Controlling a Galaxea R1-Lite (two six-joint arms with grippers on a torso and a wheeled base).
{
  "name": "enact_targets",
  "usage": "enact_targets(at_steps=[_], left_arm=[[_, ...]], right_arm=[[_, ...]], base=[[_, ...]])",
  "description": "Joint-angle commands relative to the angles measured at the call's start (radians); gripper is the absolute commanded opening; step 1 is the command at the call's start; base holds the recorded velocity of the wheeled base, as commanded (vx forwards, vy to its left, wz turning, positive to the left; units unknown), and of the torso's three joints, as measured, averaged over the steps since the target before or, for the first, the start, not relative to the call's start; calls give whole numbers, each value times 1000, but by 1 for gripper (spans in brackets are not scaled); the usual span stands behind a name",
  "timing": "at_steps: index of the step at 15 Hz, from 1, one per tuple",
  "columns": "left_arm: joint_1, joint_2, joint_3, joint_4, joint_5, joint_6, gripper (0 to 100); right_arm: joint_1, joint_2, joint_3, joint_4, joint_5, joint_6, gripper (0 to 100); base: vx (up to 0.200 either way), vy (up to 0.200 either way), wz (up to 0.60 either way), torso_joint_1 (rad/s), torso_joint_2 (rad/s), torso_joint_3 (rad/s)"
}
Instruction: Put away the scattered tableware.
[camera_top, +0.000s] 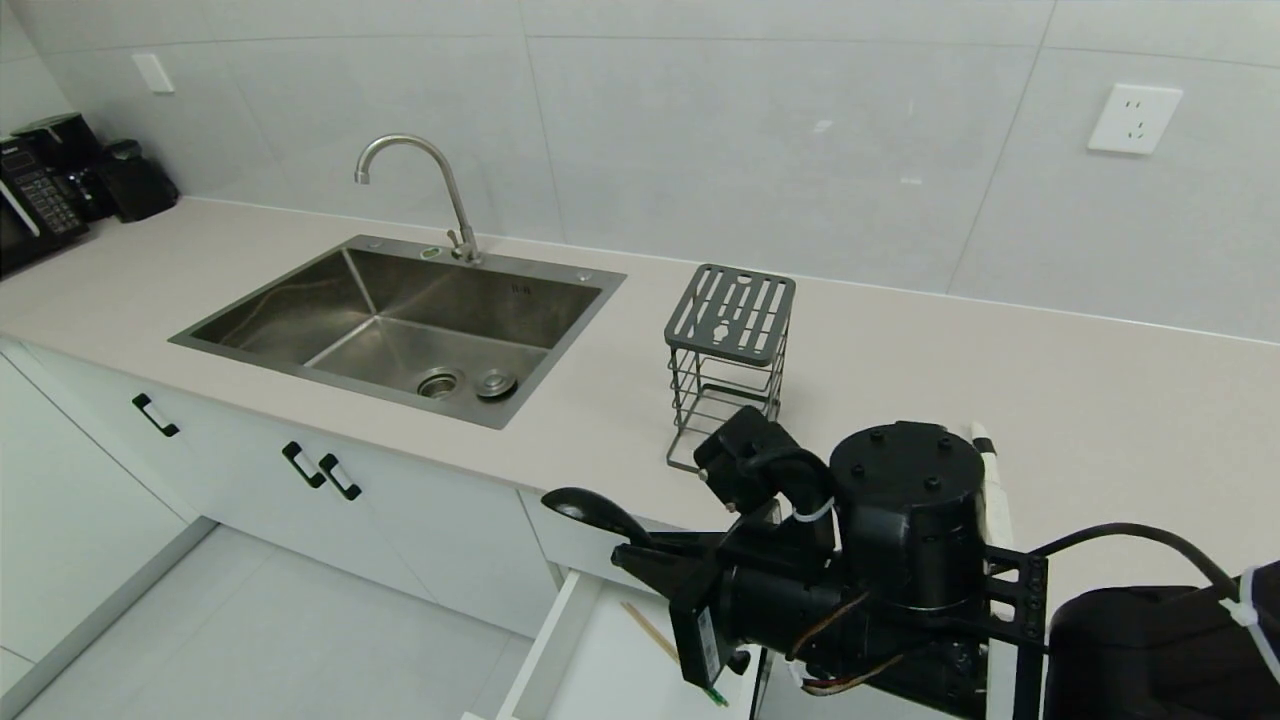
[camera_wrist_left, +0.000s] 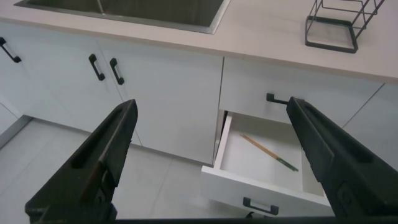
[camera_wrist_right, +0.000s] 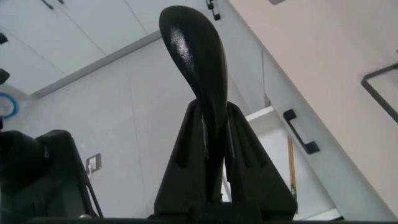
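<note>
One black spoon (camera_top: 590, 508) is pinched by its handle in the right end effector (camera_top: 655, 556), whose two fingers press tight against it from both sides. The bowl sticks out past the fingertips, and in the right wrist view it rises glossy and dark. The spoon hangs out beyond the front edge of the tabletop (camera_top: 1100, 400), over the left side of an open white drawer (camera_top: 545, 640) below. A pair of thin chopsticks (camera_top: 648, 630) lies slantwise on the drawer's floor, pale wood with darker tips. The left end effector (camera_wrist_left: 211, 107) has its fingers (camera_wrist_left: 112, 149) spread wide with nothing between them, out in front of the cabinets and facing that drawer. On the tabletop a dark wire rack (camera_top: 728, 365) with a slotted top stands upright, between the steel sink (camera_top: 300, 310) and the right arm. A curved faucet (camera_top: 420, 190) rises behind the sink. A long white object (camera_top: 985, 455) lies on the tabletop just beside the right arm, partly hidden, and I cannot tell what it is. Dark appliances (camera_top: 50, 180) sit at the tabletop's far left end, and a white wall socket (camera_top: 1133, 118) is set in the tiles
</note>
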Motion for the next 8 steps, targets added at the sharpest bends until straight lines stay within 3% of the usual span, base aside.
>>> enact_targets(at_steps=[1, 8], left_arm=[[0, 0, 0, 0, 0, 0, 100], [0, 0, 0, 0, 0, 0, 100]], right_arm=[[-3, 69, -40, -1, 44, -82, 0], [12, 109, -114, 10, 28, -91, 0]], base=[[0, 0, 0, 0, 0, 0], [0, 0, 0, 0, 0, 0]])
